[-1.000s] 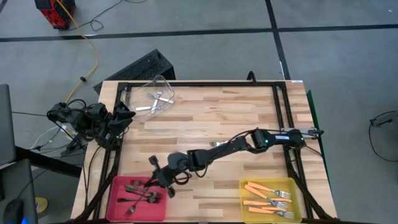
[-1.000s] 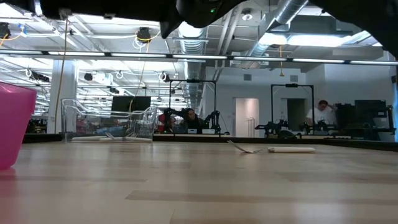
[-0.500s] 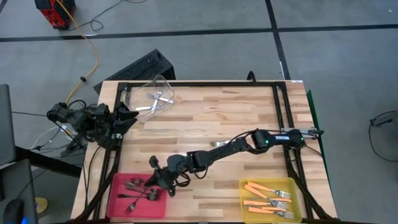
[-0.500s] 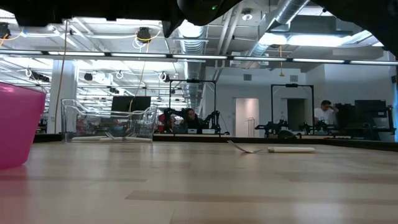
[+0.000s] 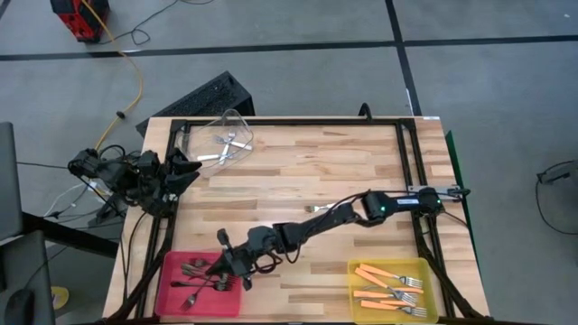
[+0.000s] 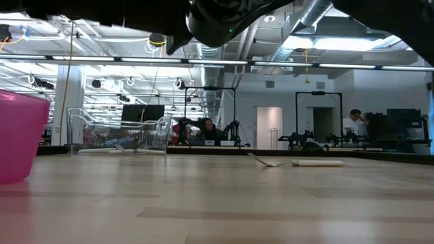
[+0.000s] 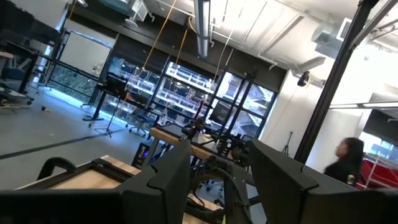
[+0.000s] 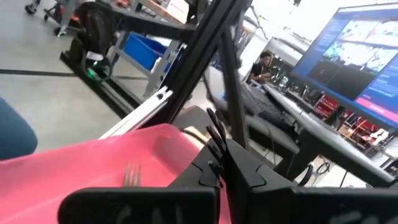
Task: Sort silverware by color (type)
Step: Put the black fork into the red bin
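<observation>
The right pincer [image 5: 237, 267] is hovering over the pink bin [image 5: 172, 302], clenching a dark fork [image 8: 214, 138] for dropping among matching ones.

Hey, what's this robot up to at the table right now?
It is sorting forks by kind. The right gripper reaches over the pink bin, which holds dark forks. Orange-handled forks lie in the yellow bin, white-handled ones in the clear bin. One fork remains on the table. The left gripper waits at the edge.
</observation>
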Tool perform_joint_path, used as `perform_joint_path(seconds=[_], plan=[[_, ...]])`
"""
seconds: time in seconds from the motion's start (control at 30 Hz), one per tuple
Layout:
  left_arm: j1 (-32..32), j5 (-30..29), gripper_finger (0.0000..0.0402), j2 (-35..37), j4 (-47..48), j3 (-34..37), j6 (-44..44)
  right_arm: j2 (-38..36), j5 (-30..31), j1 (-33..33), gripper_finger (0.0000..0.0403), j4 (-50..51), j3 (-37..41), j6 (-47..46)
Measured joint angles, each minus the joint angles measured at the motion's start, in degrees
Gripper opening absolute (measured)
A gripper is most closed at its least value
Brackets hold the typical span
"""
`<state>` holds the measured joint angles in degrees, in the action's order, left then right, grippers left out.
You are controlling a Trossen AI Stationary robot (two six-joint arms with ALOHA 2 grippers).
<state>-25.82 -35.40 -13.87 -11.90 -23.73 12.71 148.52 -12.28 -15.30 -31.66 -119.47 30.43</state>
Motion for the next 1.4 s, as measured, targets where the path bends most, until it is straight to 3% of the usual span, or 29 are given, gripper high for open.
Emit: perform_joint_path(seconds=[0.33, 0.7, 0.97, 1.4], plan=[[0.0, -0.96, 0.0151, 0.0, 0.58, 0.0, -0.35, -0.19, 0.16, 0.08, 0.0027, 4.81, -0.06, -1.23], [-0.01, -1.03, 0.0151, 0.0, 1.03, 0.0, 0.0, 1.77, 0.31, 0.45, 0.0029, 1.11, -0.04, -3.1], [-0.01, -1.03, 0.0151, 0.0, 1.05, 0.0, -0.02, 1.78, 0.31, 0.38, 0.0028, 3.93, -0.04, -3.47], [-0.02, -1.03, 0.0151, 0.0, 2.43, 0.0, -0.21, 1.76, 0.35, 0.45, 0.0049, 6.13, -0.04, -4.06]])
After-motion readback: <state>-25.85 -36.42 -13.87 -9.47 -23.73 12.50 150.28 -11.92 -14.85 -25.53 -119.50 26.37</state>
